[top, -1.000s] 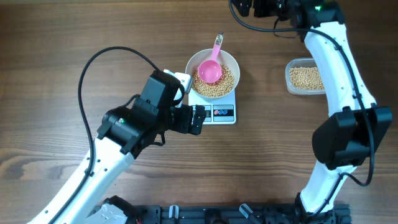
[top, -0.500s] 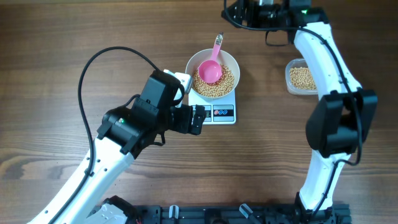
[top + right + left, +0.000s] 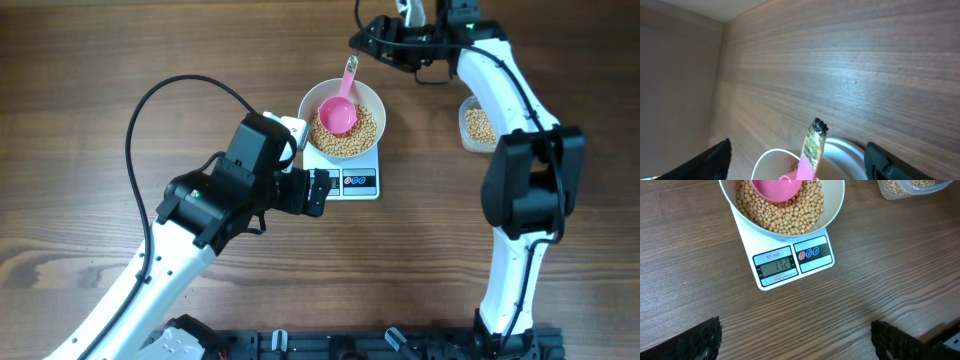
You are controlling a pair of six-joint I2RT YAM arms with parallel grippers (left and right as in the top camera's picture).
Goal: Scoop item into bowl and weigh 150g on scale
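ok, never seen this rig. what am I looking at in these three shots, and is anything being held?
A left arm and a right arm work at a wooden table, each ending in two fingers. The wide picture comes from a fixed camera above. The other two come from cameras on the wrists, so each shows its own fingers at the bottom corners. A white bowl of beige beans sits on a small scale. A pink scoop lies in the bowl, its handle poking over the far rim. A clear tub with more beans stands on the right arm's side. Nothing is held: the left fingers are open, short of the scale. The right fingers stand open either side of the scoop's handle tip, not touching.
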